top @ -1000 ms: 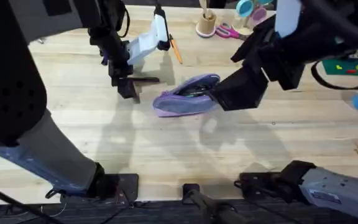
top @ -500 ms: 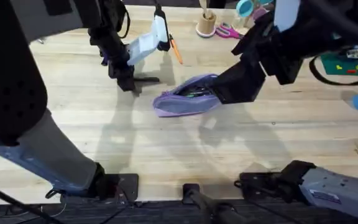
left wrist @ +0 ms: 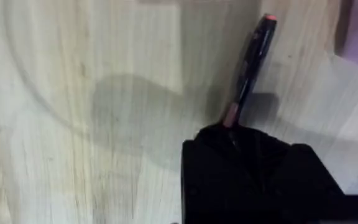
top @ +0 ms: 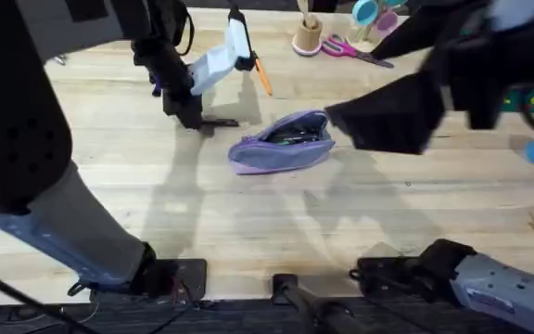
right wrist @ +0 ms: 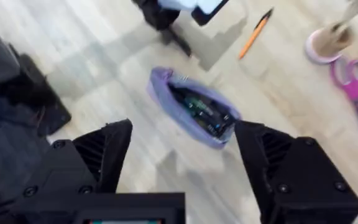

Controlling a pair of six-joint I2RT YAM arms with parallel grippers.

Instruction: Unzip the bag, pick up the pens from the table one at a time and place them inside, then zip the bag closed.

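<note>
Bag (top: 281,144): lavender pouch lying on the table (top: 248,232) near its middle, zipper open, dark contents visible through the gap. Long axis runs roughly left to right in the overhead view, the right end tipped slightly toward the far side. In the right wrist view the bag (right wrist: 194,109) lies diagonally, opening facing up.

Right gripper (right wrist: 182,152): raised above the table, fingers spread wide apart, nothing between them. Bag sits beyond the fingertips, in line with the gap, not touching either finger. Overhead, the right gripper (top: 383,116) shows large and dark, just right of the bag's right end.

Left gripper (left wrist: 232,124): closed on the black pen (left wrist: 248,71). It holds the pen at one end; the rest projects forward over the wood, reddish tip farthest out. Overhead, the left gripper (top: 193,119) is low at the table, left of the bag and apart from it; the black pen (top: 219,122) points toward the bag.

Orange pen (top: 262,76): on the table beyond the bag, angled, well clear of both grippers.
</note>
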